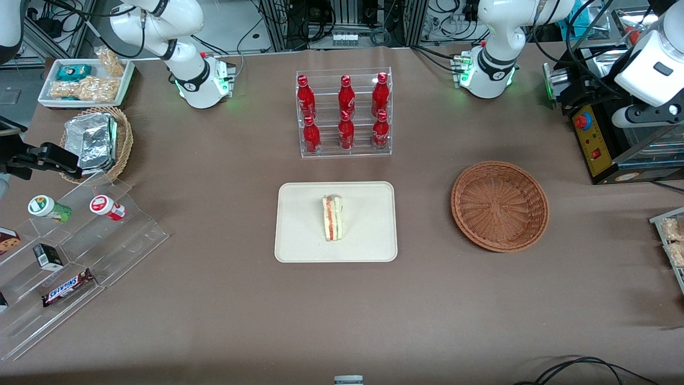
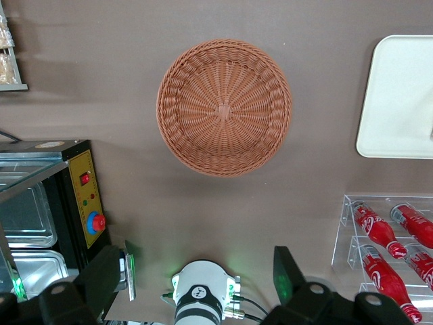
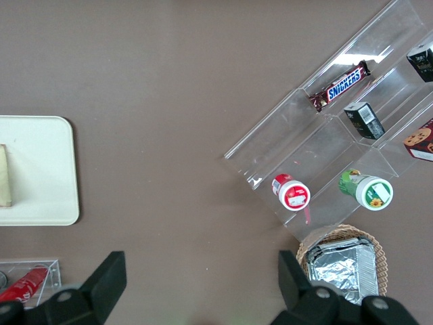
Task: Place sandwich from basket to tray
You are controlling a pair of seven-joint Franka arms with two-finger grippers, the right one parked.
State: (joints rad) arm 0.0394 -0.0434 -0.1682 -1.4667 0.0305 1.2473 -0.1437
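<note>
Front view: sandwich (image 1: 333, 217) lies on the tray (image 1: 299, 235), mid-tray, cut edge up. Basket (image 1: 499, 206) sits beside the tray toward the working arm's end, holding nothing. Left gripper raised at the top right here.

Left wrist view: gripper (image 2: 193, 284) high above the table, fingers (image 2: 287, 274) spread wide, holding nothing. Basket (image 2: 224, 107) below it, well apart; tray (image 2: 399, 101) edge farther off; red bottles (image 2: 382, 250) in a clear rack nearby.

Robot lab: arms, cabling, racks
</note>
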